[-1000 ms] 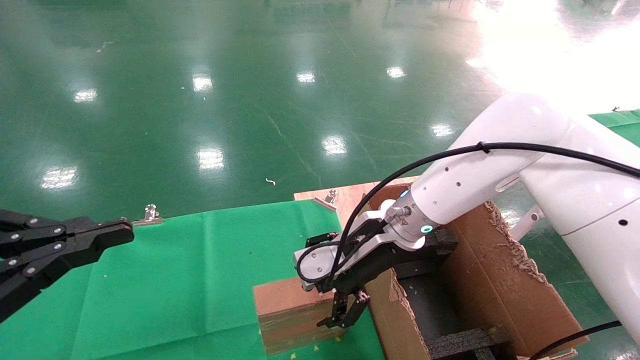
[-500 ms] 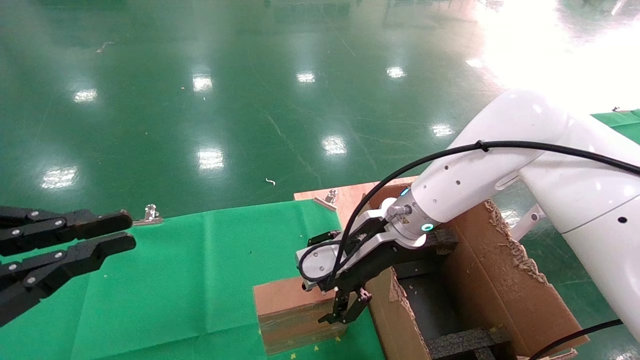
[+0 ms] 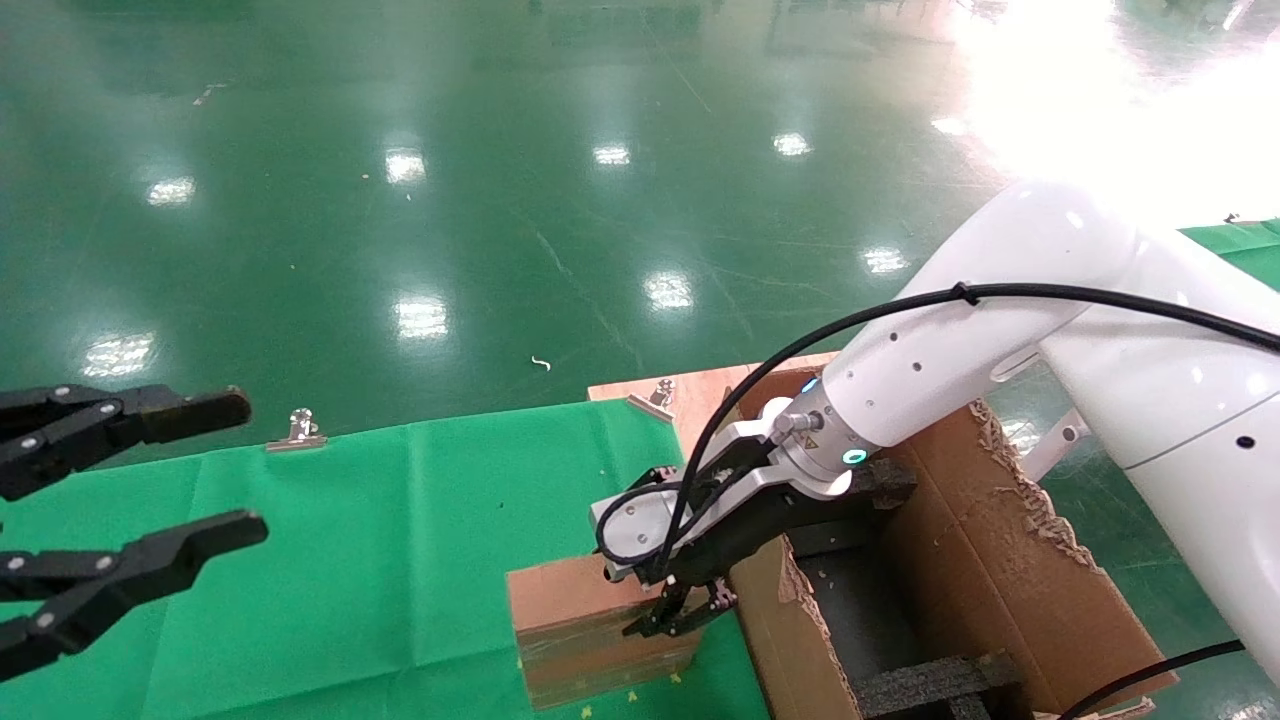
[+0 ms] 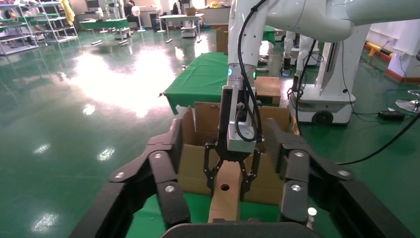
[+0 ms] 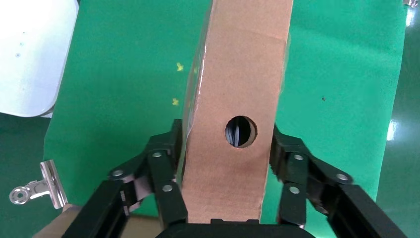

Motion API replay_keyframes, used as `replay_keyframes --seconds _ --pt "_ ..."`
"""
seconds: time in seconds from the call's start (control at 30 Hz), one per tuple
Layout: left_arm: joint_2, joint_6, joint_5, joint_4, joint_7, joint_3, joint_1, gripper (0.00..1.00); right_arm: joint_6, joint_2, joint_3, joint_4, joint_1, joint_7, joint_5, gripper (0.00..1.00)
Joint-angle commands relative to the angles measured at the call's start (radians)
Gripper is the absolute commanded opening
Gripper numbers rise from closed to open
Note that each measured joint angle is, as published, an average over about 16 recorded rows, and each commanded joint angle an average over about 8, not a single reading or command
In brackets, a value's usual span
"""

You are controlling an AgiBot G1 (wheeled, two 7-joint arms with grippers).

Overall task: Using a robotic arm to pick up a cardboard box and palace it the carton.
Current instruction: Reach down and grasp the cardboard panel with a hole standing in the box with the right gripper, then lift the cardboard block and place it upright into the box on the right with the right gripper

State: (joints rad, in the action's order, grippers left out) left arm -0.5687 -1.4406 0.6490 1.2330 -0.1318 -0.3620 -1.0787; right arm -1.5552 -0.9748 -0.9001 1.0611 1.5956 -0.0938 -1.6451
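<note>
Standing on its narrow edge on the green cloth [image 3: 400, 520], the cardboard box [image 3: 585, 625] sits about midway between the near and far edges of the table, just left of the carton [image 3: 985, 570]. The right gripper [image 3: 672, 617] has barely moved since a second ago: its black fingers, which were wide open over the box's right end, are now closing in. In the right wrist view the fingers [image 5: 163, 168] are closing on both broad faces of the box [image 5: 237, 99], one on each side of the round punched hole, so the clamp looks nearly set and a lift is probably next. Over on the far left, the left gripper [image 3: 215, 470] has opened partway from nearly closed, holding nothing and hovering well away. The box is smooth brown card, slim and flat, with glossy tape along one side. The carton is rough corrugated stuff, its flaps torn ragged, with black foam strips [image 3: 925, 680] inside. The robotic arm [image 3: 960, 340] is glossy white with a glowing green ring at the wrist.
</note>
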Motion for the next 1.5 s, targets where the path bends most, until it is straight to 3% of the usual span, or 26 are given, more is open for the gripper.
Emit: replay_keyframes --seconds 0.03,0.6,1.2,1.5 --pt "0.000 0.000 0.000 0.000 0.000 0.000 0.000 1.00 0.000 0.000 0.000 0.000 0.000 0.000 0.000 0.00" --pt "0.000 0.000 0.000 0.000 0.000 0.000 0.000 1.00 0.002 0.005 0.013 -0.012 0.021 -0.005 0.017 0.00" --pt "0.000 0.000 0.000 0.000 0.000 0.000 0.000 1.00 -0.030 0.034 0.009 -0.263 0.384 0.098 0.107 0.00" --pt "0.000 0.000 0.000 0.000 0.000 0.000 0.000 1.00 -0.034 0.065 -0.063 -0.361 0.474 0.153 0.187 0.00"
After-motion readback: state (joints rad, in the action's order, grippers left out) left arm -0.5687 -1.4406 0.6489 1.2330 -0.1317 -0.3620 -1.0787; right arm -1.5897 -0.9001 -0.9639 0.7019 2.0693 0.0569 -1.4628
